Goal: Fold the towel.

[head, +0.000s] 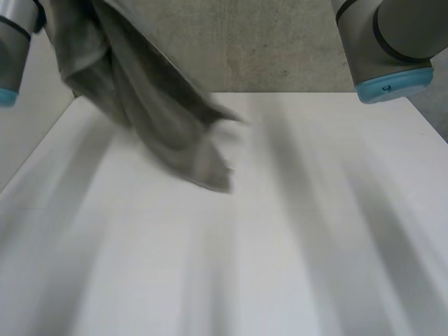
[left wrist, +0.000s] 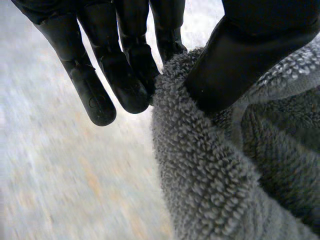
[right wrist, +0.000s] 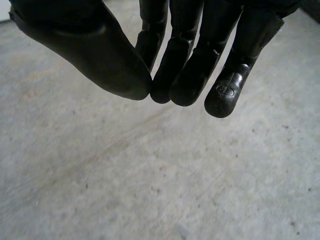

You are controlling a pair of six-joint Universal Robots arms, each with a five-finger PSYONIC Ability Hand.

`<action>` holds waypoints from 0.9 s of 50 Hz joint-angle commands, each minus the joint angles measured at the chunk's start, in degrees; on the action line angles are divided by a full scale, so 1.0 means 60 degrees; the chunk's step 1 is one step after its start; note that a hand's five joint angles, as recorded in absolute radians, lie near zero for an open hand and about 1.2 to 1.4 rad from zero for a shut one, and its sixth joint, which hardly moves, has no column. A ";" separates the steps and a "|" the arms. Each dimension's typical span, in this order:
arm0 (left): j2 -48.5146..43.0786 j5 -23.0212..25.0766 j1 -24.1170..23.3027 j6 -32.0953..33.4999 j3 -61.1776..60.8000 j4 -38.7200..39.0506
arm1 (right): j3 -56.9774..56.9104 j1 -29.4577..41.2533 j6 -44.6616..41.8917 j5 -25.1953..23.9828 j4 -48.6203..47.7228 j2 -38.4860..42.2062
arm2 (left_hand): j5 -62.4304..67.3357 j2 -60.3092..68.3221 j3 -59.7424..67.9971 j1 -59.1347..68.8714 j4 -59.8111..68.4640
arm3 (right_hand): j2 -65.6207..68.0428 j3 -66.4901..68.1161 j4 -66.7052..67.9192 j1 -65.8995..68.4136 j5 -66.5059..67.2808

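Observation:
A grey terry towel [head: 161, 119] hangs bunched from high at the far left, and its lower end trails above the white table [head: 294, 238]. In the left wrist view my left hand [left wrist: 120, 65] pinches an edge of the towel [left wrist: 210, 170] between its thumb [left wrist: 250, 55] and fingers. My right hand [right wrist: 100, 55] is raised towards a bare wall. Its fingers [right wrist: 190, 75] are drawn in against the thumb, and they hold nothing.
The left arm [head: 10, 49] and the right arm [head: 392, 49] are raised at the far corners of the table. A speckled concrete wall rises beyond the table's far edge, and it also shows behind the right hand.

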 commanded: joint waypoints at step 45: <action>0.1204 0.0032 -0.2804 0.1967 -0.6634 -0.1990 | 0.9078 0.0046 0.1183 0.0651 0.0767 -0.2104 | 0.0959 0.0507 0.0529 0.1239 0.0353 | -1.1089 -1.1012 -1.1163 -1.1140 -1.1296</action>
